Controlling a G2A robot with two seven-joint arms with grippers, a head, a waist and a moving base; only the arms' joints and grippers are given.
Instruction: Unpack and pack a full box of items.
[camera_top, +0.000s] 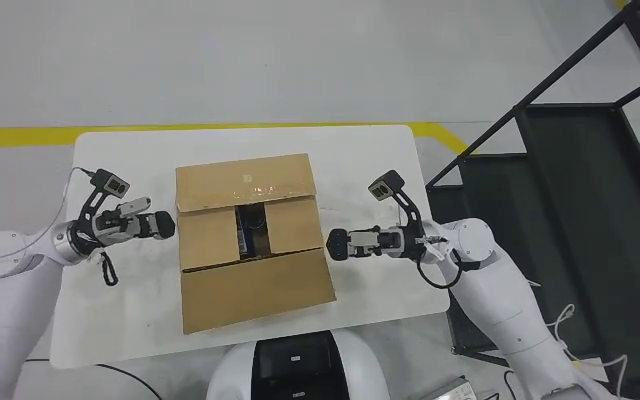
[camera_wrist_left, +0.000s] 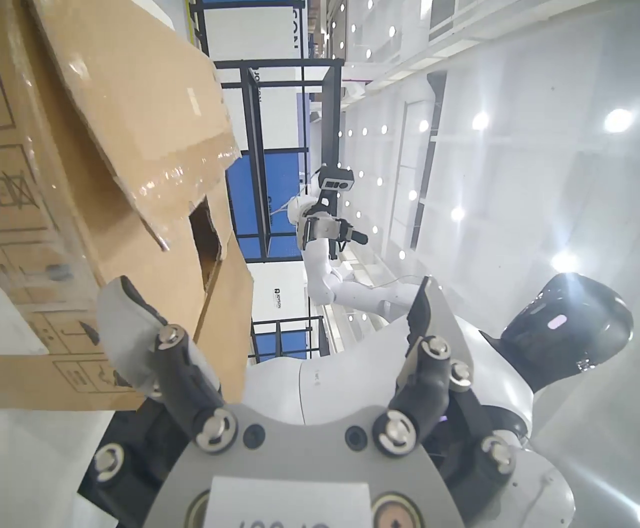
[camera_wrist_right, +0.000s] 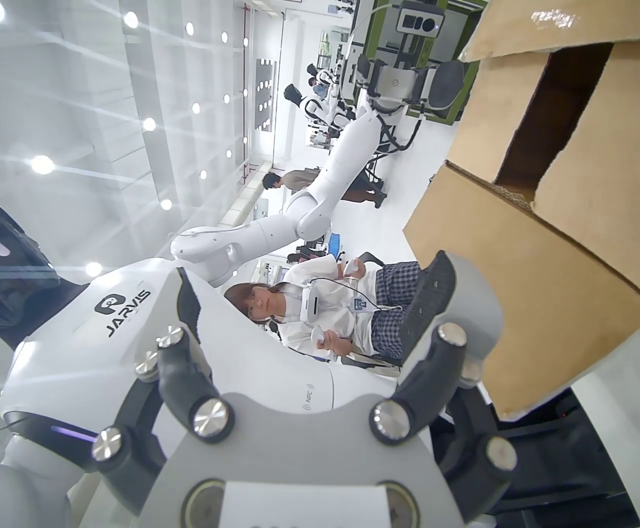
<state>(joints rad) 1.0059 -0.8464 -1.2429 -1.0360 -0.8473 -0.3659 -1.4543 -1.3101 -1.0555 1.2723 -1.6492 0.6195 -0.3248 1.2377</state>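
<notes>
Box (camera_top: 245, 290) sits mid-table (camera_top: 120, 160). Its near outer flap is folded out, and the far one leans inward over part of the opening. The two inner flaps lie across most of the opening, and dark items (camera_top: 252, 230) show in the gap between them.

Left gripper (camera_top: 163, 225) (camera_wrist_left: 272, 300) is just left of the box, fingers spread wide and holding nothing. Right gripper (camera_top: 337, 243) (camera_wrist_right: 310, 275) is just right of the box, fingers likewise wide and empty.

Risks (judgement):
- A finger meeting an inner flap edge-on from the side could shove the whole box instead of lifting the flap.
- Uneven pushes from the two sides could twist the box on the table.
- The near flap reaches close to the table's near edge, so a slide that way could tip the box off.
- A flap pressed down could fold inward onto the contents.
- The narrow gap leaves little room for wide fingers, which may snag on cardboard.

Writing:
- Black printed marks (camera_wrist_left: 30, 200) and outline symbols run along the box's left wall, seen obliquely and partly cut off. They are not transcribed.
- Glossy tape remnants (camera_wrist_left: 165, 175) are on a flap.
</notes>
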